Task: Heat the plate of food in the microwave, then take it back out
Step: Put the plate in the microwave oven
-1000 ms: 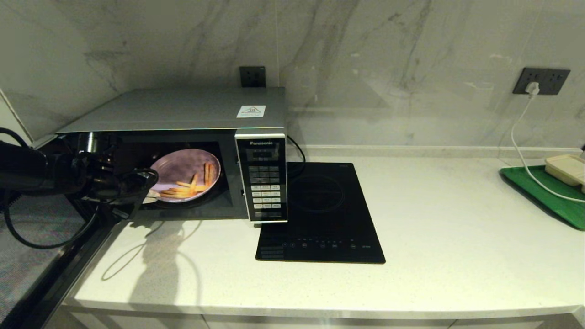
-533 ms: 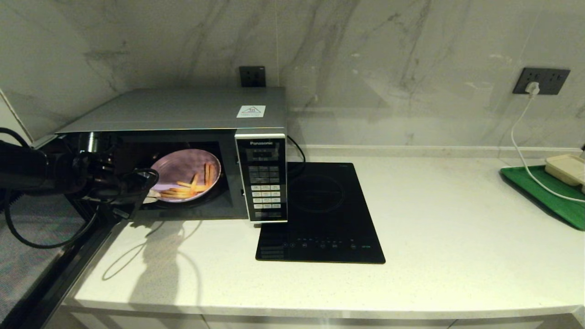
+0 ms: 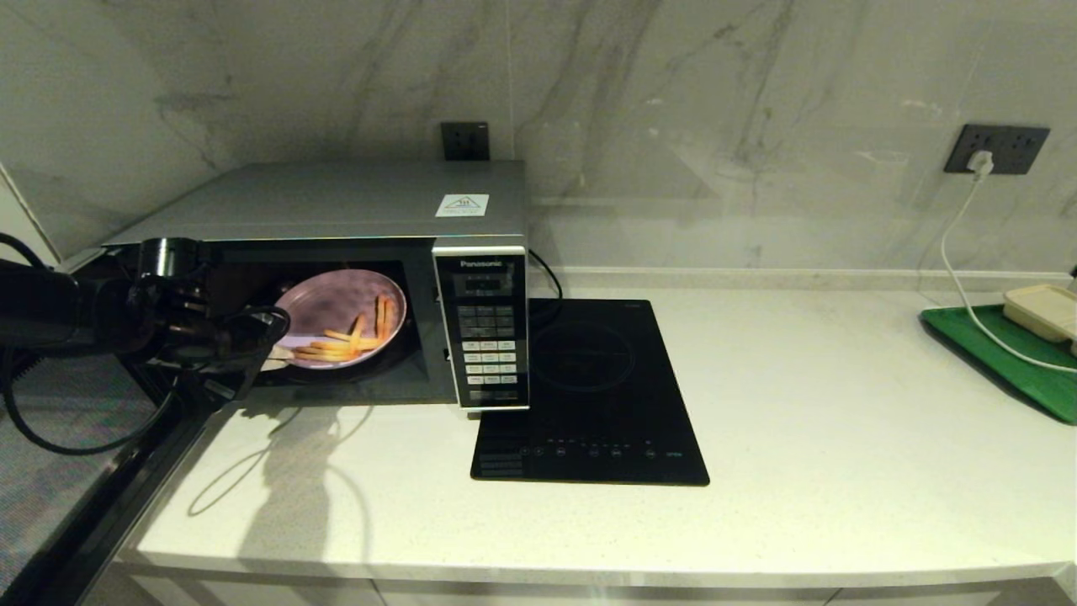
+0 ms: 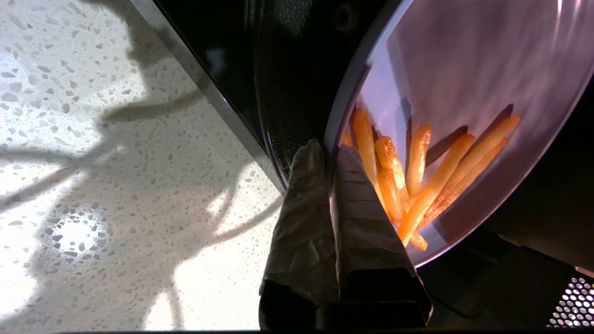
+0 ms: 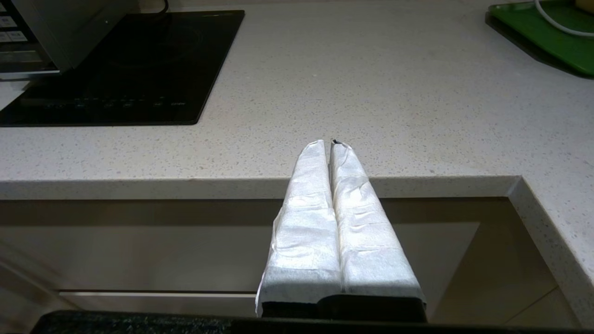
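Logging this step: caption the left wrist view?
Left gripper clamped on the rim of the plate of food, at the microwave mouth.

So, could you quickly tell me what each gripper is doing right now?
Left gripper: shut on the rim of the plate of food inside the microwave.
Right gripper: shut, holding nothing, at the counter's front edge.

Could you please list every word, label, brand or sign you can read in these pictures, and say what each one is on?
"Panasonic": at the top of the microwave's black button panel, in the head view.
White sticker with a triangle sign on the microwave's top: its print is too small to read.
White buttons on the panel: labels too small to read.
Hob's touch-control markings: too small to read.
Nothing readable in either wrist view.
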Robot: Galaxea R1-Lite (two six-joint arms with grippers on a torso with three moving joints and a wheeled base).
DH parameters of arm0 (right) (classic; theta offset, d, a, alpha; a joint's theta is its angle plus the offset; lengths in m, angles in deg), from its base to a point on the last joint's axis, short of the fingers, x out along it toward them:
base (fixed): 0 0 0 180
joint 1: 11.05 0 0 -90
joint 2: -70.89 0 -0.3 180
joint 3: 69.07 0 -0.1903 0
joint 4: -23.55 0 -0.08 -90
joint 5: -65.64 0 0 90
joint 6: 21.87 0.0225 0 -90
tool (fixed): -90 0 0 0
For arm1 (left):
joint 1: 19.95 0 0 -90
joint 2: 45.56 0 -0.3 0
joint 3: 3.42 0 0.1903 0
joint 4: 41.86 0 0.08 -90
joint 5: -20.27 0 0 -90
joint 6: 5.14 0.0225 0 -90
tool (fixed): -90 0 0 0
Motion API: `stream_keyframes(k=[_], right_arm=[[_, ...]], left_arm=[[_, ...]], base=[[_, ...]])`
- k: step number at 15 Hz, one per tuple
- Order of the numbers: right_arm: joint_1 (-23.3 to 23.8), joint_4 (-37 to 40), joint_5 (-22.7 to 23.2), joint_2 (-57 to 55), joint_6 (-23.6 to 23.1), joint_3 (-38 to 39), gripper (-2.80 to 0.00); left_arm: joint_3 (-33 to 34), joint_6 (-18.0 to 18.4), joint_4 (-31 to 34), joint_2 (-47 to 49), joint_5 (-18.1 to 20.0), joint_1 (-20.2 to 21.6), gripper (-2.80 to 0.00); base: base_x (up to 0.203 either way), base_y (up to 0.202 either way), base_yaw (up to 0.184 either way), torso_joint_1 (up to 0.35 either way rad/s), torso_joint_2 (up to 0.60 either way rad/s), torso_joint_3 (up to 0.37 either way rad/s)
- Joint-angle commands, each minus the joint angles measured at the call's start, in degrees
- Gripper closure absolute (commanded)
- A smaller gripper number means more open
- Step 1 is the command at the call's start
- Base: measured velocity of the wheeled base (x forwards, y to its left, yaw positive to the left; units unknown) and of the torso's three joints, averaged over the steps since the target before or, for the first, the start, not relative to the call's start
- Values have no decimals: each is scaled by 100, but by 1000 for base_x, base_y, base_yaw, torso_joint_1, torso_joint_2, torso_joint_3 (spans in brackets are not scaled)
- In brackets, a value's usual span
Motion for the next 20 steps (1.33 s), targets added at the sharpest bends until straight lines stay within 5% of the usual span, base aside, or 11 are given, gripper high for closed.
stream_keyframes(k=[1,20], right_arm=[[-2,1,-3,0,2,-1,0],[-2,1,-3,0,2,-1,0]], left_arm=[[-24,-31,5,-2,7,9,0],[-24,-101,-4,147,62,17,0]], base=[[0,0,0,0,0,0],[0,0,0,0,0,0]])
